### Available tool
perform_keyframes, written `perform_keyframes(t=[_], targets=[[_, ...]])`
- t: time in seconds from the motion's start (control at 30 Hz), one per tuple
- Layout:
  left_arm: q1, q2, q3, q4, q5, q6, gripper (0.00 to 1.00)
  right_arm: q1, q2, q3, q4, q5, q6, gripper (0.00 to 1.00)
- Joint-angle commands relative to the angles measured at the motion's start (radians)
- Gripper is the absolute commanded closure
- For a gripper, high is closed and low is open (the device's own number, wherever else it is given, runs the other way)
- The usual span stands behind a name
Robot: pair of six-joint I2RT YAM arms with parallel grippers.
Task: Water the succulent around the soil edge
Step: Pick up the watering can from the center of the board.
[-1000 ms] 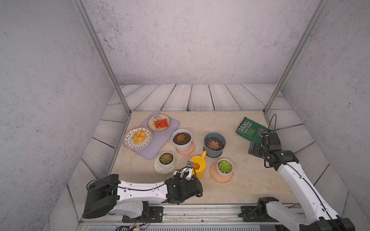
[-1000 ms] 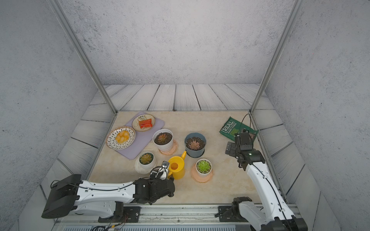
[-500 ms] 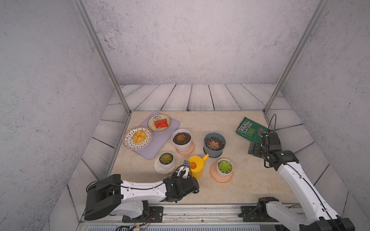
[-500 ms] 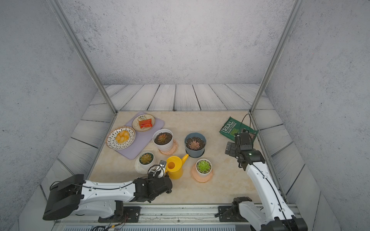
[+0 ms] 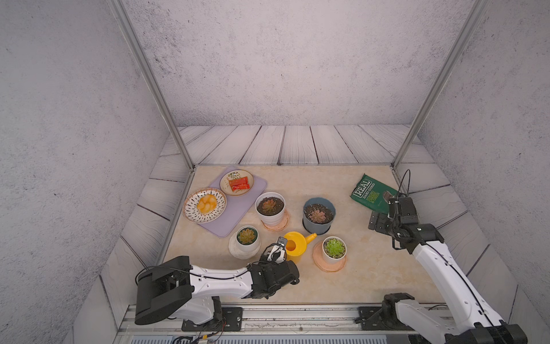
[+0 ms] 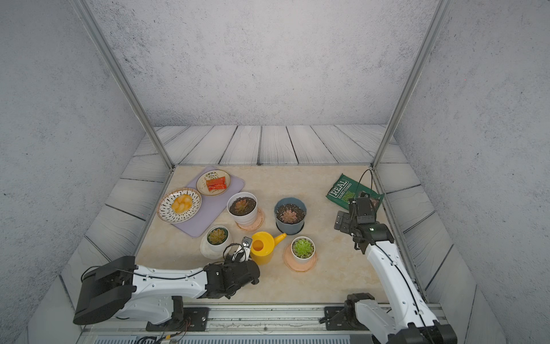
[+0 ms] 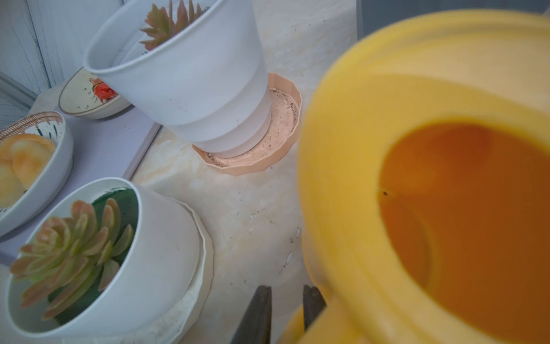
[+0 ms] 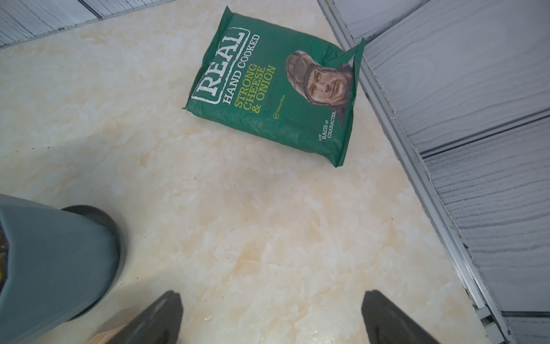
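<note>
Left claw [image 5: 279, 246] clenched, apparently on the handle of the yellow watering can [image 5: 297, 246]; can touches it at 3 o'clock, long axis running to the spout at 2; left arm nearer; four potted succulents, target unclear; from the can: green succulent [image 5: 334, 248] at 3 beyond the spout, grey pot [image 5: 318, 214] at 1, white pot [image 5: 270, 207] at 11, cream pot [image 5: 247, 236] at 9; right claw [image 8: 270, 295] spread, empty, by one crisp bag [image 8: 276, 89]; plates two: striped plate [image 5: 187, 208], plain plate [image 5: 251, 178]; one mat [image 5: 235, 217]

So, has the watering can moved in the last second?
Yes. The watering can turned in place: its spout swung from the grey pot toward the green succulent.
</note>
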Motion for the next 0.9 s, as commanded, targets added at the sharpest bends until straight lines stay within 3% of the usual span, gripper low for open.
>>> perform_keyframes(t=[0.0,0.2,0.47,0.87], targets=[[0.008,-0.018,0.001,-0.035,-0.018,0.049,0.86,0.004,-0.012,-0.008,0.006,0.009,-0.005,0.01],[0.008,-0.070,0.014,-0.101,-0.010,0.058,1.00,0.004,-0.011,-0.007,0.005,0.011,-0.003,0.01],[0.008,-0.264,0.057,-0.241,0.081,0.104,1.00,0.004,-0.018,-0.009,0.004,0.017,-0.002,0.01],[0.016,-0.584,0.201,-0.591,0.076,0.116,1.00,0.003,-0.018,-0.003,-0.002,0.001,-0.001,0.01]])
